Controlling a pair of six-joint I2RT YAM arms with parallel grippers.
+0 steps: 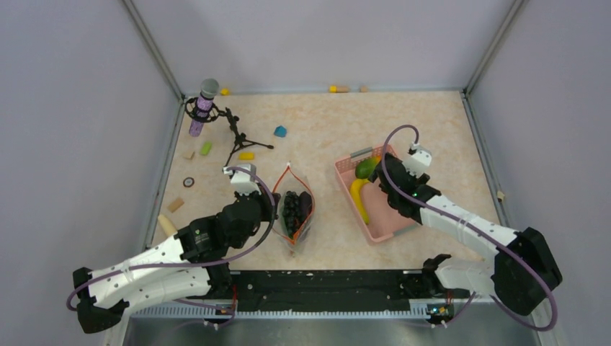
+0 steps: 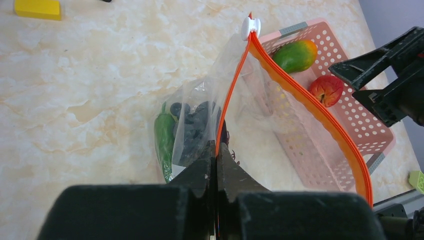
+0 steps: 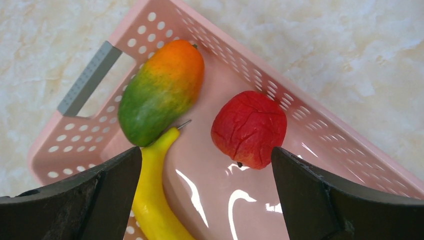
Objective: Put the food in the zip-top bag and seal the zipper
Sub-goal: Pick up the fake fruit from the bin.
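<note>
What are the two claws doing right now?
Left gripper: closed on the zipper of the zip-top bag.
Right gripper: open, empty, over the pink basket.

text: none legible | labels: none | brands: none | numbers: none

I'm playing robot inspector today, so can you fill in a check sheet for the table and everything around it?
Surface: beige marbled table.
Job's things: zip-top bag open, with grapes and green pepper inside; zipper unsealed, white slider at one end; mango, red fruit and banana lie in the pink basket.
Clutter: microphone on a tripod; small blocks scattered at left.
Grippers: left gripper shut on the bag's zipper edge; right gripper open above the basket.
Cables: purple cables looped along both arms.
Surroundings: grey walls; nothing else seen.
</note>
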